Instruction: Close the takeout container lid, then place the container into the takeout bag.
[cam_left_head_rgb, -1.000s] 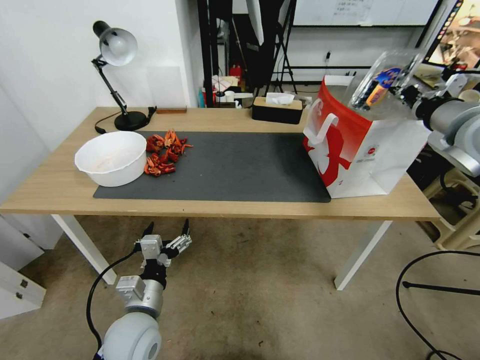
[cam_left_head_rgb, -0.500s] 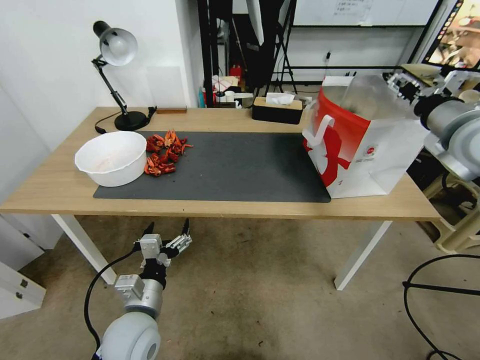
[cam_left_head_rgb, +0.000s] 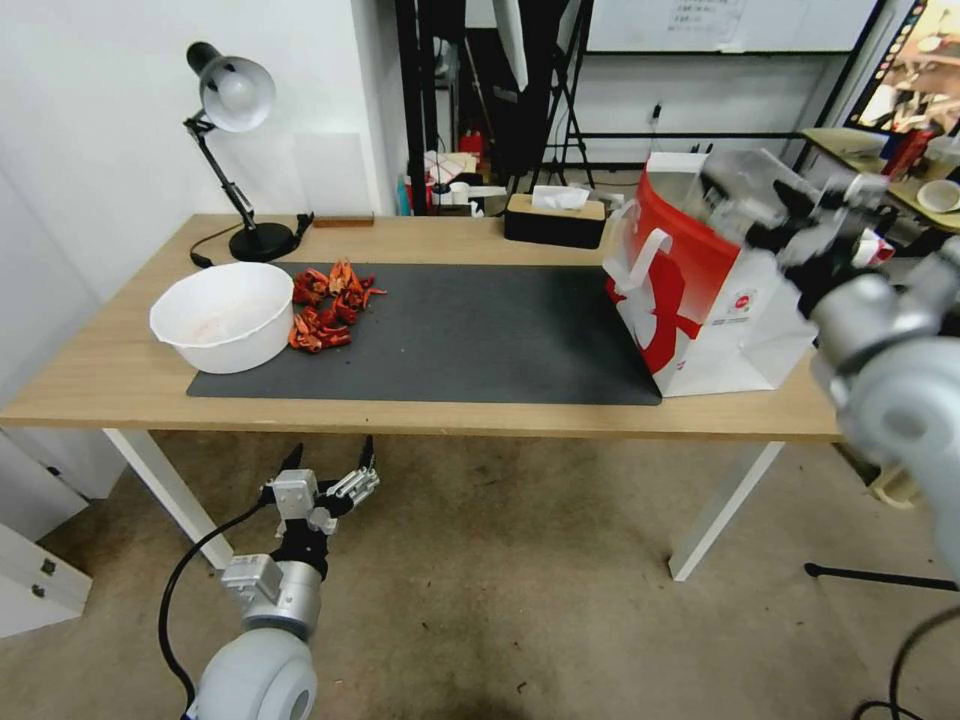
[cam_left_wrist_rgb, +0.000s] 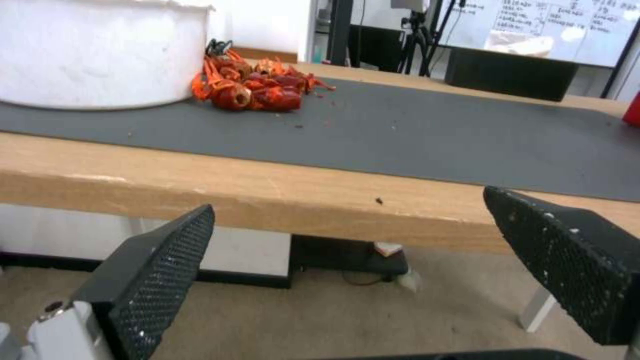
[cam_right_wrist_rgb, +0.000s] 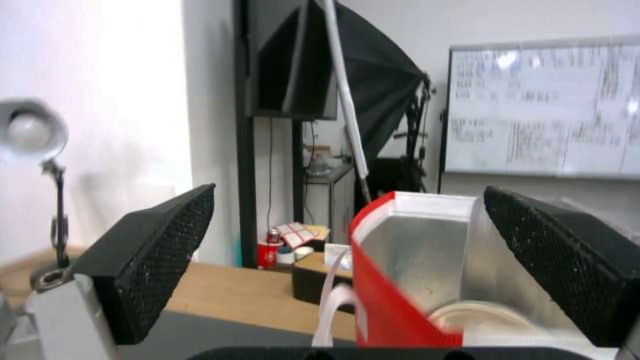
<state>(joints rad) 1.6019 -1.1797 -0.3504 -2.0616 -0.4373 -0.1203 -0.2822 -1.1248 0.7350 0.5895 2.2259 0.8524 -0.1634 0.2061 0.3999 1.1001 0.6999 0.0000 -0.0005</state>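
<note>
The red-and-white takeout bag stands open on the table's right end, its white handle facing the mat. My right gripper hovers open and empty at the bag's upper right rim. In the right wrist view the open right gripper looks past the takeout bag at its foil lining, with a pale rounded shape low inside that I cannot identify. The takeout container and its lid are hidden from view. My left gripper hangs open and empty below the table's front edge; the left gripper faces that edge in its wrist view.
A white bowl and a pile of red crayfish shells sit at the left of the dark mat. A desk lamp stands at the back left and a black tissue box at the back centre.
One second ago the right gripper held the clear container above the bag; it has since let go, the container is out of sight, and the arm has moved sideways to the bag's rim. The left arm barely moved.
</note>
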